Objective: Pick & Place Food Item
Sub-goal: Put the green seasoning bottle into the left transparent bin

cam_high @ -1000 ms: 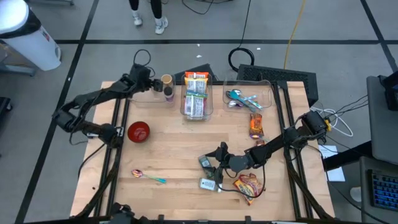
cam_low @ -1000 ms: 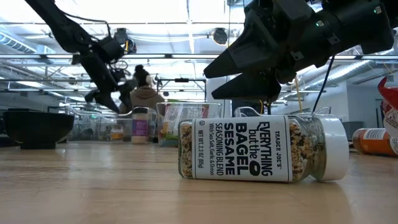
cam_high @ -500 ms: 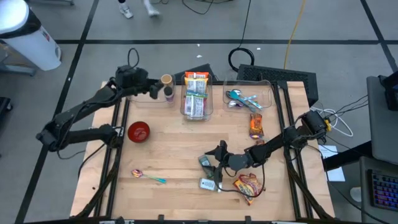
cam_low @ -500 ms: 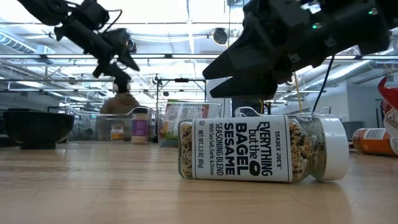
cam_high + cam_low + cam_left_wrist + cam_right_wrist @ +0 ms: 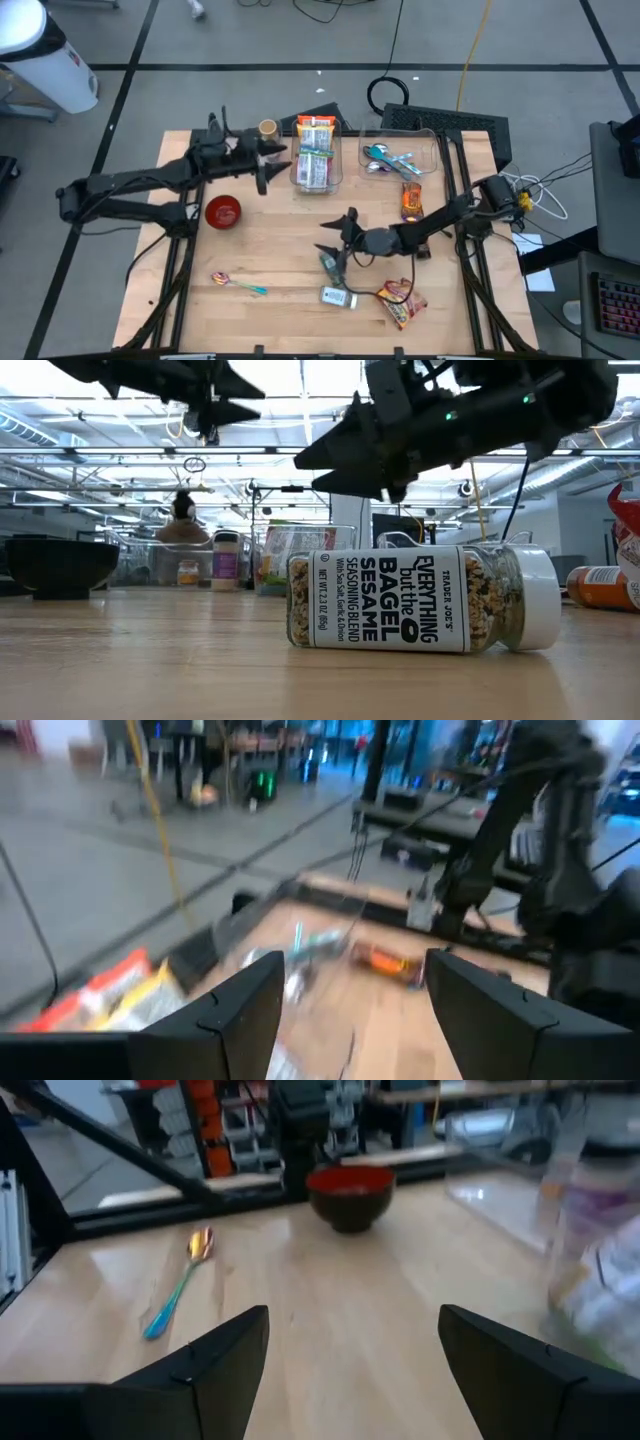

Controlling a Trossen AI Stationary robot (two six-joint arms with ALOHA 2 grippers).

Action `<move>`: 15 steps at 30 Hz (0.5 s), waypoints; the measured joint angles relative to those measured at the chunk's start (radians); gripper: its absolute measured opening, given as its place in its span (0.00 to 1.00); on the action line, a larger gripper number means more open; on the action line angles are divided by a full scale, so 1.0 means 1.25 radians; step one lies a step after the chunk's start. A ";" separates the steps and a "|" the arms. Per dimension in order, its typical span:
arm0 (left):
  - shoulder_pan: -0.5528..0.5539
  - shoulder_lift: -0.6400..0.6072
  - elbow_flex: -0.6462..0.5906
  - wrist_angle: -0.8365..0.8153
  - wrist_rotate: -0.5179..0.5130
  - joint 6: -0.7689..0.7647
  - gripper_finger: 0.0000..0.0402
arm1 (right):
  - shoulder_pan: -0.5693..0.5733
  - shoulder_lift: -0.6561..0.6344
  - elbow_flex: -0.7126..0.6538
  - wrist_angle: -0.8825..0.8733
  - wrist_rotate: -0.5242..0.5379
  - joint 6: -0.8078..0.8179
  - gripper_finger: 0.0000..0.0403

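Note:
A seasoning jar (image 5: 420, 600) lies on its side on the table near the front middle, and a second jar (image 5: 337, 296) lies just nearer the front edge. My right gripper (image 5: 330, 235) hovers open just beyond the first jar (image 5: 334, 263), above the table, with nothing between its fingers (image 5: 215, 1355). My left gripper (image 5: 275, 162) stands open and high beside the far bins, pointing level toward the table's right. Nothing lies between its fingers (image 5: 235, 1010).
Three clear bins stand along the far edge: jars (image 5: 268, 135), snack bars (image 5: 316, 150) and utensils (image 5: 392, 160). A red bowl (image 5: 222, 211) and a spoon (image 5: 238, 284) lie on the left. An orange bottle (image 5: 411, 203) and a snack bag (image 5: 400, 300) lie on the right.
My left gripper has come out of the far-left bin, risen and swung toward the table's right, turning level. My right gripper has drawn back from the jars toward the far edge and rolled a little. Both have stayed open, and the jars have not moved.

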 joint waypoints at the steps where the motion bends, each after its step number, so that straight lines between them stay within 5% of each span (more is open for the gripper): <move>1: -0.021 0.008 0.000 0.027 -0.009 0.009 0.62 | -0.002 0.015 0.000 0.041 0.000 -0.021 0.70; 8: -0.111 0.065 0.000 0.102 0.067 0.012 0.62 | -0.010 0.213 0.002 0.459 0.077 -0.117 0.70; 15: -0.191 0.129 0.000 0.140 0.071 0.006 0.62 | 0.001 0.343 0.006 0.502 0.215 -0.102 0.70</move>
